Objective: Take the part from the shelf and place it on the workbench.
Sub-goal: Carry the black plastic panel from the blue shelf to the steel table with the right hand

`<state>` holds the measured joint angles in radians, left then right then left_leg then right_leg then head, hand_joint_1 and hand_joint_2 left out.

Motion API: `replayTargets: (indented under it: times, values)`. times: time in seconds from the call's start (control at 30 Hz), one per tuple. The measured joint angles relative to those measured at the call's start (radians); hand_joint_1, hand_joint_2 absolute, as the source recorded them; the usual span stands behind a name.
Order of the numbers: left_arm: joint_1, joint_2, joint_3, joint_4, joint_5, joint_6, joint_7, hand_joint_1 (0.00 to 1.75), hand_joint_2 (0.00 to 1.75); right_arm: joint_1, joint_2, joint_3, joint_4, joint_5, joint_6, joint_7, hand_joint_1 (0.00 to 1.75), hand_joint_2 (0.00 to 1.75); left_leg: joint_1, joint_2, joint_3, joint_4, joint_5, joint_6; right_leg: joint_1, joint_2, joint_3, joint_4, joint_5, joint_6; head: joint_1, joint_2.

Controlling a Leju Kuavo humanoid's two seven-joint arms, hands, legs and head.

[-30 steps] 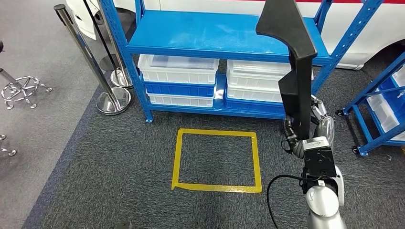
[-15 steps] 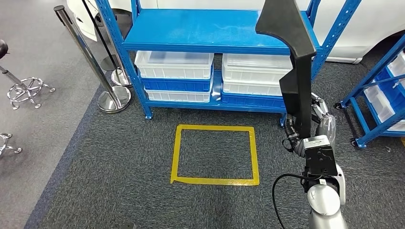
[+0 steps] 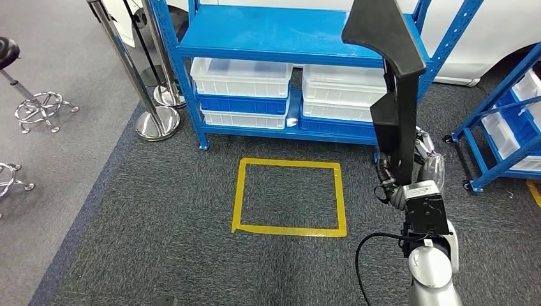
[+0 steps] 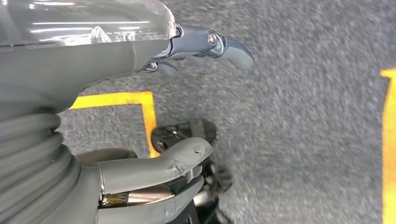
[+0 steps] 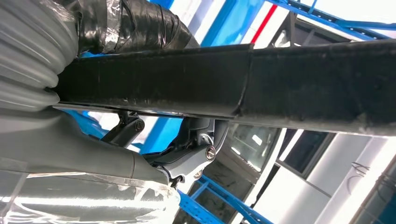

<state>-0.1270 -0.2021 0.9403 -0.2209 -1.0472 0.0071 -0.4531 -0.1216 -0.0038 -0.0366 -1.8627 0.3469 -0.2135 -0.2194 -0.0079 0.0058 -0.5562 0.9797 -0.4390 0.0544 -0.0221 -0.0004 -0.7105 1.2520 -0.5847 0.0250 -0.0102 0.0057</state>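
Black, long and angular, the plastic part (image 3: 397,95) stays grasped upright in the right robot hand (image 3: 415,167) in front of the blue metal shelf (image 3: 287,38).

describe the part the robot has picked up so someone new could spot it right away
Start at the blue shelf with white bins across the far side of the grey carpet. In front of its right end, the right hand holds a long black part upright. It is the one black, angled piece, widening at the top.
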Motion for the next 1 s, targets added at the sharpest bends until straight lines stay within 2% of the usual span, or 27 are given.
replayTargets:
  times: [0.03, 0.07, 0.1, 0.13, 0.17, 0.2, 0.23, 0.27, 0.33, 0.37, 0.4, 0.43, 0.5, 0.53, 0.57, 0.6, 0.63, 0.67, 0.7, 0.73, 0.77, 0.83, 0.87, 0.9, 0.93, 1.0]
  values:
    - [0.001, 0.0, 0.0, 0.0, 0.0, 0.0, 0.0, 0.0, 1.75, 0.001, 0.0, 0.0, 0.001, 0.0, 0.0, 0.0, 1.75, 1.75, -0.001, 0.0, -0.015, 0.004, 0.008, -0.001, 0.0, 0.0, -0.002, 0.039, -0.008, 0.002, 0.0, 0.0]
    - [0.001, 0.0, 0.0, 0.0, 0.0, 0.0, 0.0, 0.0, 1.75, 0.001, 0.0, 0.0, 0.001, 0.0, 0.0, 0.0, 1.75, 1.75, -0.001, 0.001, -0.03, 0.009, 0.015, -0.002, -0.001, 0.0, 0.01, 0.048, 0.004, 0.003, 0.0, 0.0]
    - [0.001, 0.0, 0.0, 0.0, 0.0, 0.0, 0.001, 0.0, 1.75, 0.001, 0.0, 0.0, 0.002, 0.0, 0.0, 0.0, 1.75, 1.75, 0.0, 0.001, -0.044, 0.016, 0.021, -0.005, -0.002, -0.001, 0.038, 0.024, 0.029, 0.004, 0.0, 0.0]
    - [0.001, 0.0, 0.0, 0.0, 0.0, 0.0, 0.001, 0.0, 1.75, 0.0, 0.0, 0.0, 0.002, 0.0, 0.0, 0.0, 1.75, 1.75, 0.001, 0.001, -0.058, 0.025, 0.025, -0.008, -0.003, -0.001, 0.082, -0.031, 0.053, 0.004, 0.0, 0.0]
    - [0.001, 0.0, 0.0, 0.0, 0.0, 0.0, 0.001, 0.0, 1.75, -0.001, 0.0, 0.0, 0.002, 0.0, 0.0, 0.0, 1.75, 1.75, 0.0, 0.001, -0.072, 0.035, 0.029, -0.012, -0.002, -0.002, 0.128, -0.094, 0.059, 0.003, 0.0, 0.0]
    - [0.001, 0.0, 0.0, 0.0, 0.0, 0.0, 0.001, 0.0, 1.75, -0.001, 0.0, 0.0, 0.002, 0.0, 0.0, 0.0, 1.75, 1.75, 0.0, 0.001, -0.082, 0.044, 0.032, -0.016, 0.0, -0.001, 0.162, -0.147, 0.058, -0.001, 0.0, 0.0]
    - [0.001, 0.0, 0.0, 0.0, 0.0, 0.0, 0.001, 0.0, 1.75, -0.001, 0.0, 0.0, 0.002, 0.0, 0.0, 0.0, 1.75, 1.75, -0.001, 0.0, -0.089, 0.052, 0.036, -0.022, 0.003, -0.001, 0.182, -0.183, 0.051, -0.006, 0.0, 0.0]
    - [0.001, 0.0, 0.0, 0.0, 0.0, 0.0, 0.001, 0.0, 1.75, -0.002, 0.0, 0.0, 0.001, 0.0, 0.0, 0.0, 1.75, 1.75, -0.002, 0.0, -0.094, 0.056, 0.041, -0.027, 0.006, 0.0, 0.186, -0.195, 0.044, -0.012, -0.001, 0.0]
    - [0.002, 0.0, 0.0, 0.0, 0.0, 0.0, 0.001, 0.0, 1.75, -0.002, 0.0, 0.0, 0.002, 0.0, 0.0, 0.0, 1.75, 1.75, -0.001, -0.001, -0.099, 0.06, 0.05, -0.039, 0.006, 0.0, 0.175, -0.197, 0.055, -0.028, 0.0, 0.0]
    - [0.002, 0.0, 0.0, 0.0, 0.0, 0.0, 0.001, 0.0, 1.75, -0.002, 0.001, 0.0, 0.002, 0.0, 0.0, 0.0, 1.75, 1.75, 0.001, -0.002, -0.106, 0.067, 0.041, -0.045, 0.005, -0.001, 0.168, -0.198, 0.063, -0.036, 0.0, 0.0]
    - [0.003, 0.0, 0.0, 0.0, 0.0, 0.0, 0.001, 0.0, 1.75, -0.002, 0.002, 0.0, 0.002, 0.0, 0.0, 0.0, 1.75, 1.75, 0.002, -0.004, -0.117, 0.091, 0.014, -0.051, 0.004, -0.003, 0.16, -0.2, 0.072, -0.045, 0.0, 0.0]
    - [0.003, 0.0, 0.0, 0.0, 0.0, 0.0, 0.001, 0.0, 1.75, -0.002, 0.002, 0.0, 0.002, 0.0, 0.0, 0.0, 1.75, 1.75, 0.005, -0.004, -0.133, 0.134, -0.028, -0.056, 0.004, -0.005, 0.149, -0.201, 0.083, -0.052, -0.001, 0.0]
    - [0.004, 0.0, 0.0, 0.0, 0.001, 0.0, 0.001, 0.0, 1.75, -0.002, 0.004, 0.0, 0.002, 0.0, 0.0, 0.0, 1.75, 1.75, 0.009, -0.004, -0.167, 0.257, -0.117, -0.065, 0.007, -0.006, 0.124, -0.2, 0.102, -0.058, -0.001, 0.0]
    - [0.004, 0.0, 0.0, 0.0, 0.001, 0.0, 0.001, 0.0, 1.75, -0.002, 0.005, 0.0, 0.002, 0.0, 0.001, 0.0, 1.75, 1.75, 0.011, -0.004, -0.175, 0.307, -0.137, -0.067, 0.009, -0.007, 0.111, -0.199, 0.112, -0.059, -0.001, 0.0]
    - [0.004, 0.0, 0.0, 0.0, 0.001, 0.0, 0.001, 0.0, 1.75, -0.002, 0.006, 0.0, 0.002, 0.0, 0.001, 0.0, 1.75, 1.75, 0.012, -0.004, -0.168, 0.33, -0.135, -0.067, 0.011, -0.007, 0.098, -0.199, 0.122, -0.059, -0.001, 0.0]
    - [0.004, 0.0, 0.0, 0.0, 0.001, 0.0, 0.001, 0.0, 1.75, -0.002, 0.006, 0.0, 0.002, 0.0, 0.002, 0.0, 1.75, 1.75, 0.012, -0.005, -0.144, 0.317, -0.116, -0.064, 0.013, -0.007, 0.085, -0.199, 0.131, -0.059, -0.001, 0.0]
    - [0.004, 0.0, 0.0, 0.0, 0.001, 0.0, 0.001, 0.0, 1.75, -0.002, 0.007, 0.0, 0.002, 0.0, 0.002, 0.0, 1.75, 1.75, 0.011, -0.005, -0.103, 0.272, -0.091, -0.058, 0.014, -0.006, 0.073, -0.198, 0.141, -0.058, -0.001, 0.0]
    - [0.003, 0.0, 0.0, 0.0, 0.001, 0.0, 0.001, 0.0, 1.75, -0.003, 0.007, 0.0, 0.002, 0.0, 0.003, 0.0, 1.75, 1.75, 0.009, -0.005, -0.049, 0.203, -0.075, -0.051, 0.015, -0.006, 0.064, -0.198, 0.151, -0.057, -0.001, 0.0]
    - [0.001, 0.001, 0.0, 0.0, 0.001, 0.0, 0.001, 0.0, 1.75, -0.003, 0.008, 0.0, 0.002, 0.0, 0.003, 0.0, 1.75, 1.75, 0.006, -0.005, 0.005, 0.127, -0.072, -0.043, 0.016, -0.006, 0.057, -0.198, 0.159, -0.053, -0.001, 0.0]
    - [0.0, 0.001, 0.0, 0.0, 0.002, 0.0, 0.001, 0.0, 1.75, -0.003, 0.008, 0.0, 0.002, 0.0, 0.003, 0.0, 1.75, 1.75, 0.002, -0.005, 0.044, 0.069, -0.076, -0.038, 0.015, -0.006, 0.053, -0.2, 0.167, -0.049, -0.001, 0.0]
    - [-0.001, 0.002, 0.0, 0.0, 0.002, 0.0, 0.001, 0.0, 1.75, -0.004, 0.008, 0.0, 0.002, 0.0, 0.003, 0.0, 1.75, 1.75, -0.002, -0.005, 0.065, 0.033, -0.083, -0.033, 0.013, -0.007, 0.052, -0.202, 0.175, -0.043, -0.001, 0.0]
    - [-0.001, 0.002, 0.0, 0.0, 0.004, 0.0, 0.002, 0.0, 1.75, -0.005, 0.008, 0.001, 0.002, 0.0, 0.003, 0.0, 1.75, 1.75, -0.007, -0.005, 0.067, 0.007, -0.07, -0.024, 0.008, -0.009, 0.051, -0.211, 0.19, -0.029, -0.001, 0.0]
    - [0.0, 0.002, 0.0, 0.0, 0.004, 0.0, 0.002, 0.0, 1.75, -0.005, 0.009, 0.001, 0.002, 0.0, 0.003, 0.0, 1.75, 1.75, -0.007, -0.003, 0.065, -0.004, -0.056, -0.018, 0.006, -0.008, 0.048, -0.21, 0.187, -0.024, -0.001, 0.0]
    - [0.0, 0.002, 0.0, 0.0, 0.004, 0.0, 0.002, 0.0, 1.75, -0.005, 0.009, 0.001, 0.002, 0.0, 0.003, 0.0, 1.75, 1.75, -0.005, -0.001, 0.061, -0.013, -0.042, -0.011, 0.006, -0.007, 0.041, -0.197, 0.167, -0.021, -0.001, 0.0]
    - [0.0, 0.002, 0.0, 0.0, 0.004, 0.0, 0.002, 0.0, 1.75, -0.005, 0.009, 0.001, 0.002, 0.0, 0.003, 0.0, 1.75, 1.75, -0.003, 0.001, 0.054, -0.02, -0.028, -0.006, 0.007, -0.005, 0.029, -0.165, 0.131, -0.018, -0.001, 0.0]
    - [0.0, 0.002, 0.0, 0.0, 0.004, 0.0, 0.003, 0.0, 1.75, -0.005, 0.009, 0.001, 0.003, 0.0, 0.003, 0.0, 1.75, 1.75, -0.003, 0.002, 0.032, -0.019, -0.01, -0.001, 0.006, -0.003, -0.003, -0.057, 0.044, -0.013, 0.0, 0.0]
